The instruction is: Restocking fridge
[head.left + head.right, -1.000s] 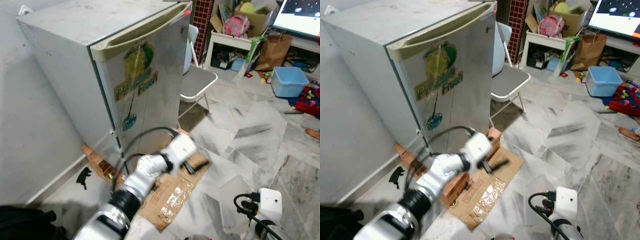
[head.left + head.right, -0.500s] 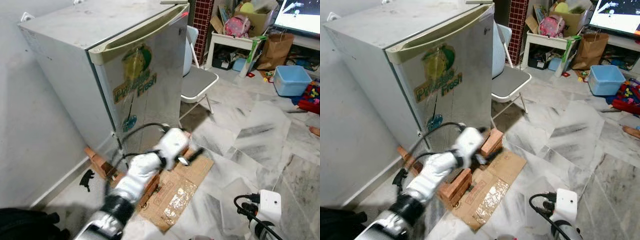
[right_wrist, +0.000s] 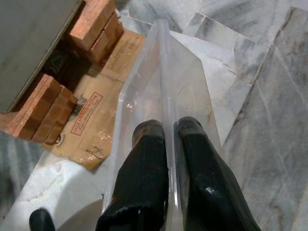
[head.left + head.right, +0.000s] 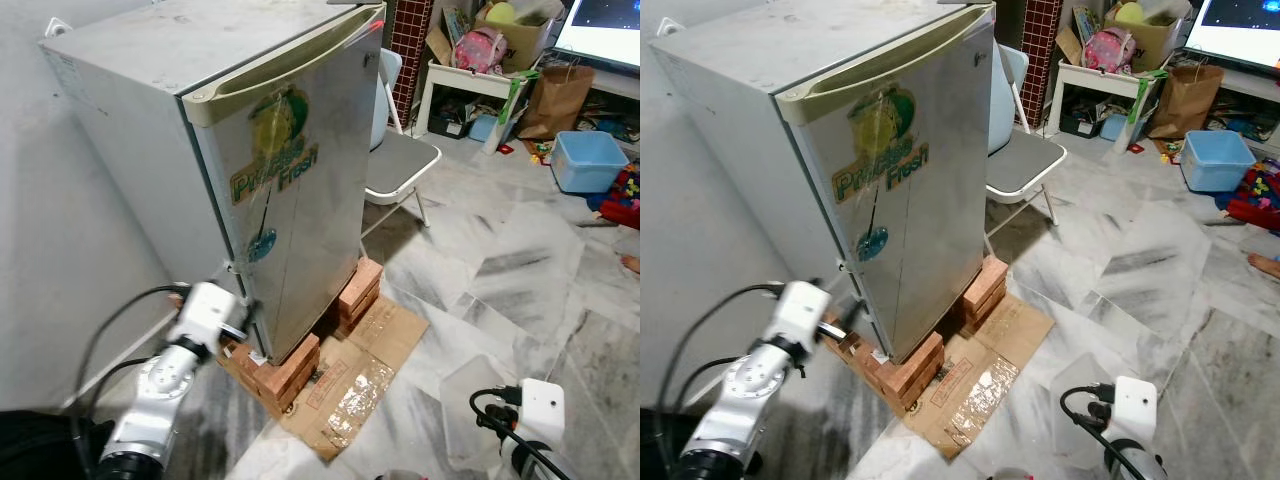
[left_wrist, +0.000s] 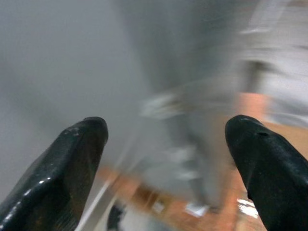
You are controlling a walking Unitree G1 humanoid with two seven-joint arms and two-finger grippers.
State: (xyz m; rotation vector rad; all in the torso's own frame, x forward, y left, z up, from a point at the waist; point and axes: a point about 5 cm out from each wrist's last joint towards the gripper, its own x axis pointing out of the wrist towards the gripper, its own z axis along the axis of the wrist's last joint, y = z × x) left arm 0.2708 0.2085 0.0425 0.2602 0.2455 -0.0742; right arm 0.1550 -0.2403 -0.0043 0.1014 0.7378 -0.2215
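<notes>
— Where is the fridge, and which way does it face?

— I see the fridge (image 4: 270,150) standing upright, long axis vertical, against the grey wall (image 4: 60,270), door shut and facing out across the marble floor (image 4: 500,270). It sits on brick stacks (image 4: 285,365) over flattened cardboard (image 4: 355,385). The door sticker (image 4: 275,150) seems to read "Fresh"; the first word is blurred.

— And your pincers?

— My left pincer (image 5: 168,139) is wide open and holding nothing, down near the fridge's lower corner by the wall. My right pincer (image 3: 171,137) is closed tight on the rim of a clear plastic container (image 3: 163,101), whose long axis points away from me, past the bricks.

— The room?

— A folding chair (image 4: 395,150) stands behind the fridge, a blue tub (image 4: 590,160) farther off.
</notes>
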